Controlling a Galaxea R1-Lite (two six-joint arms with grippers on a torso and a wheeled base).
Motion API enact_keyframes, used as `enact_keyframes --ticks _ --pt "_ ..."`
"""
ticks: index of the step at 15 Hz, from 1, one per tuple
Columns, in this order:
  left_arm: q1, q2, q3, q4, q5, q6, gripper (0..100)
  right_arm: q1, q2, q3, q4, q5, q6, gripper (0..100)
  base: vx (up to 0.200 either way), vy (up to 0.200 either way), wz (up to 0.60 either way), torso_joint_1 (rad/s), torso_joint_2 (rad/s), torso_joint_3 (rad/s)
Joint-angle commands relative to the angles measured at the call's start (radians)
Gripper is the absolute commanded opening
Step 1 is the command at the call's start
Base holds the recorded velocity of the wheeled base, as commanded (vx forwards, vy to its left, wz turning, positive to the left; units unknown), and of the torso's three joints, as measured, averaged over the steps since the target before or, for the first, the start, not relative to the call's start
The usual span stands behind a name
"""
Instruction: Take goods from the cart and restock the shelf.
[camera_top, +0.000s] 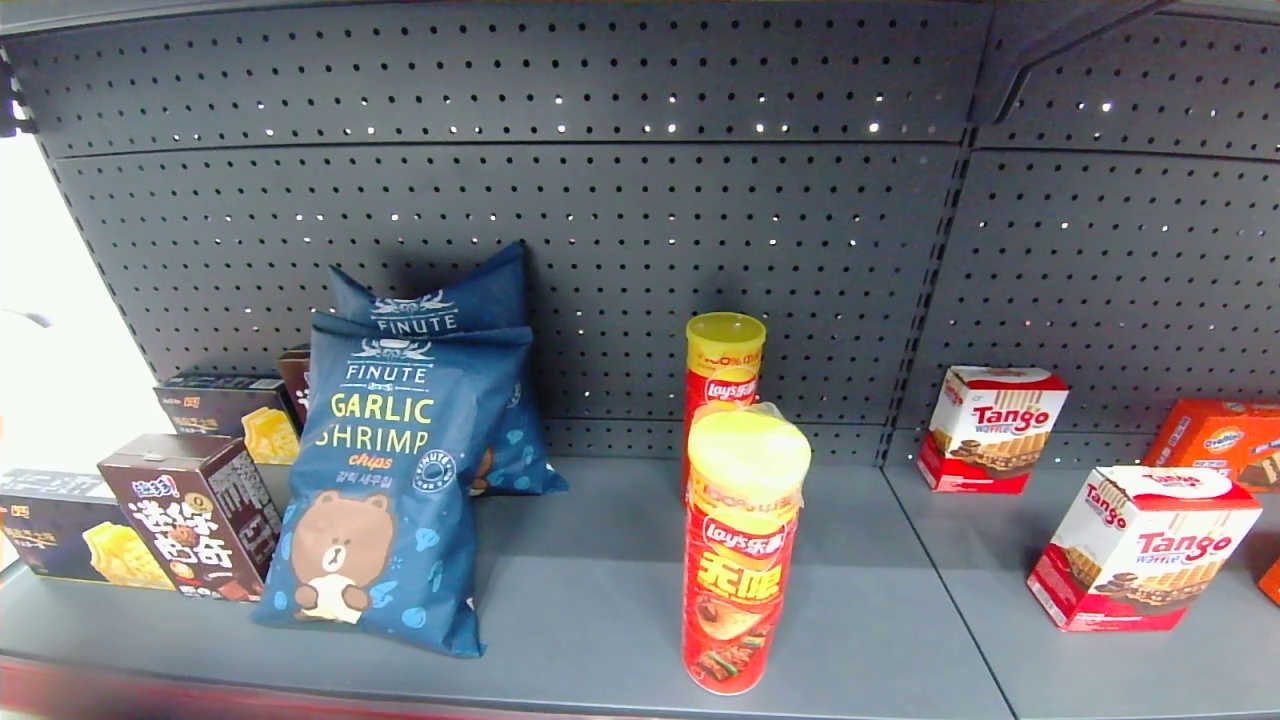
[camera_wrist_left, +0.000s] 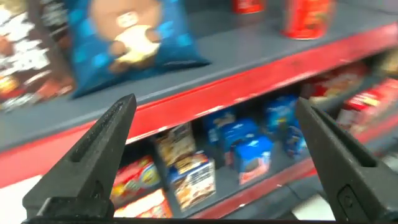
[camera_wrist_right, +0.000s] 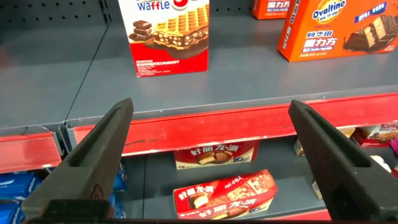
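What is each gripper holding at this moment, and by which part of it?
Nothing is held. The left gripper and the right gripper are both open and empty.

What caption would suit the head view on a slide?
Two blue chip bags and two red crisp tubes sit on a grey shelf.

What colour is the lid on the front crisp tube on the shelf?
Yellow. The lid tops a red tube, seen best in the head view.
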Motion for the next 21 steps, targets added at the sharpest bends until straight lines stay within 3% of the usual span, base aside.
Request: enact_keyframes --ticks 1,2,3,5,6,7,9,11,14,15,16,17,21 --pt "0.171 -0.009 0.002 -0.003 -0.083 -0.002 100 -0.001 0.006 0.0 0.0 0.0 0.0 100 0.0 0.0 0.0 0.0 0.0 0.0" --pt "0.166 -0.04 0.006 -0.011 -0.074 0.004 100 -0.001 0.005 0.0 0.0 0.0 0.0 100 0.0 0.0 0.0 0.0 0.0 0.0" --pt "0.16 -0.052 0.003 -0.008 0.015 0.007 100 -0.001 0.005 0.0 0.0 0.0 0.0 100 0.0 0.0 0.0 0.0 0.0 0.0" --pt "0.152 -0.07 0.008 -0.011 0.127 0.053 100 -0.001 0.006 0.0 0.0 0.0 0.0 100 0.0 0.0 0.0 0.0 0.0 0.0" --pt "0.152 -0.07 0.011 -0.013 0.245 0.052 100 -0.001 0.005 0.0 0.0 0.0 0.0 100 0.0 0.0 0.0 0.0 0.0 0.0" --pt "0.154 -0.07 0.014 -0.017 0.299 0.044 100 -0.001 0.005 0.0 0.0 0.0 0.0 100 0.0 0.0 0.0 0.0 0.0 0.0" --pt "0.154 -0.07 0.017 -0.028 0.259 0.036 100 -0.001 0.005 0.0 0.0 0.0 0.0 100 0.0 0.0 0.0 0.0 0.0 0.0" --pt "0.152 -0.07 0.058 -0.06 0.121 0.035 100 -0.001 0.005 0.0 0.0 0.0 0.0 100 0.0 0.0 0.0 0.0 0.0 0.0" --pt "0.152 -0.07 0.062 -0.073 0.119 0.033 100 0.001 0.005 0.0 0.0 0.0 0.0 100 0.0 0.0 0.0 0.0 0.0 0.0" --pt "0.152 -0.07 0.063 -0.076 0.144 -0.011 100 -0.001 0.005 0.0 0.0 0.0 0.0 100 0.0 0.0 0.0 0.0 0.0 0.0" --pt "0.152 -0.07 0.063 -0.076 0.144 -0.011 100 -0.001 0.005 0.0 0.0 0.0 0.0 100 0.0 0.0 0.0 0.0 0.0 0.0" --pt "0.152 -0.07 0.066 -0.094 0.228 -0.048 100 -0.001 0.005 0.0 0.0 0.0 0.0 100 0.0 0.0 0.0 0.0 0.0 0.0" --pt "0.152 -0.07 0.068 -0.094 0.223 -0.047 100 -0.001 0.005 0.0 0.0 0.0 0.0 100 0.0 0.0 0.0 0.0 0.0 0.0"
